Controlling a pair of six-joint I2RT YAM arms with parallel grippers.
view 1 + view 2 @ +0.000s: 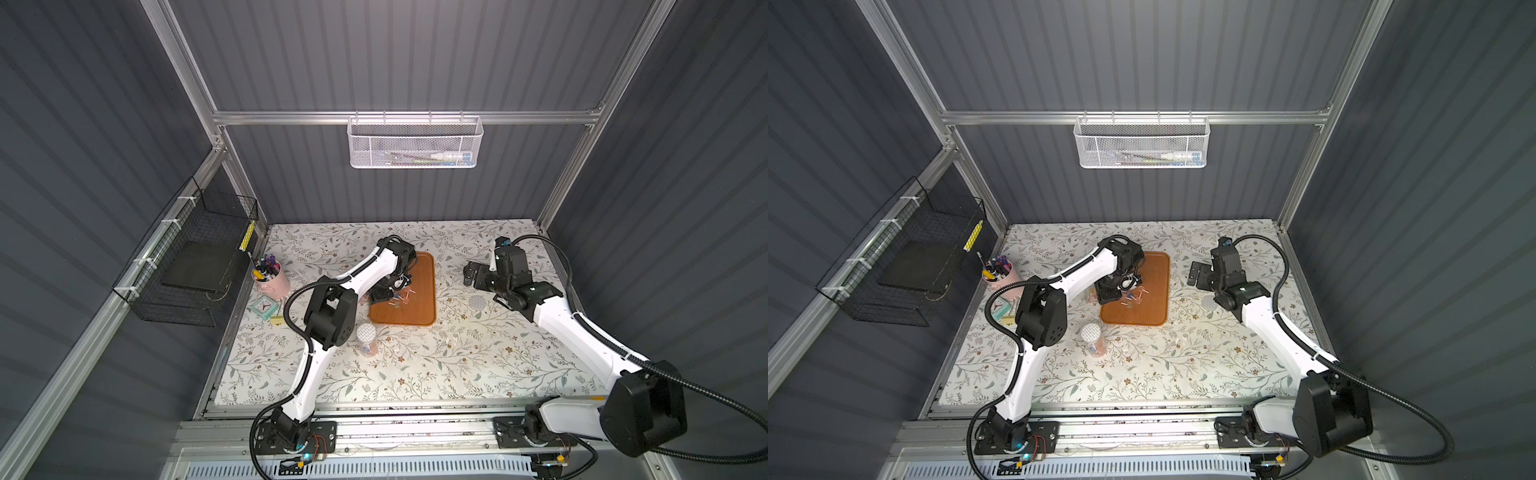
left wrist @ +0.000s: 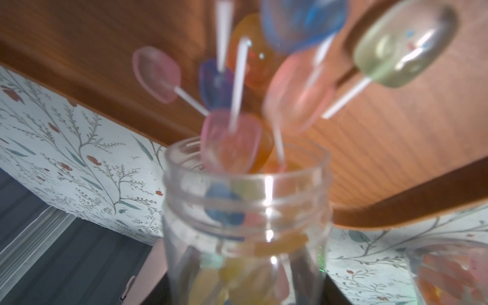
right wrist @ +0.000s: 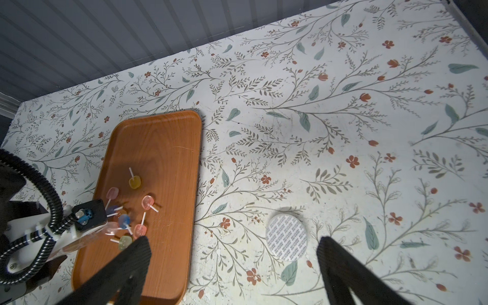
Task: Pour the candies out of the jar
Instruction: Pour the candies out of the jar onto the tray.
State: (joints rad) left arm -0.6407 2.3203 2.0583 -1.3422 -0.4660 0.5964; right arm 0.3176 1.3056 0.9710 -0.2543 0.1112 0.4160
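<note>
Tipping the clear jar over the wooden tray, with the left gripper partly closed around it. Spilling candies out at the mouth, several already scattered on the tray. Keeping the right gripper wide open and empty above the desk, near a round white lid.

Pen cup, clock (mint), mesh basket

Even overhead light; left wrist view blurred, glare on jar.
</note>
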